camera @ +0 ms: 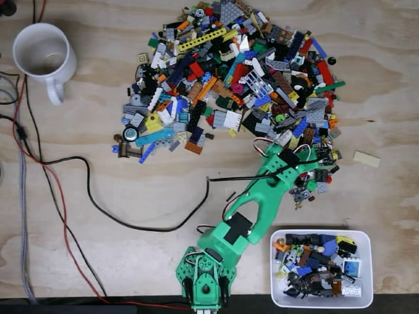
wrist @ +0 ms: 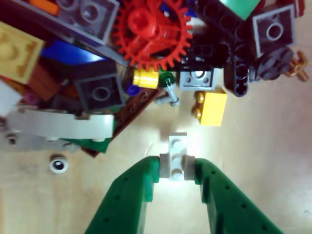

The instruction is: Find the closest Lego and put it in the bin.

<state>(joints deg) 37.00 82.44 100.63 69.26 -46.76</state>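
Your gripper (wrist: 178,168) clamped both green fingers (wrist: 139,187) on a small grey Lego plate (wrist: 177,158) | at the pile's (camera: 229,78) near edge | bin (camera: 368,261) sat lower right in the fixed view, well apart.

red gear (wrist: 147,31) cropped at top edge

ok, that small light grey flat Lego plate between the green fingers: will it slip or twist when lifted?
The small light grey flat Lego plate looks like rigid plastic, so probably no flex. The green gripper pinches only its lower part, so it may pivot. It looks thin and light; its smooth sides could slip.
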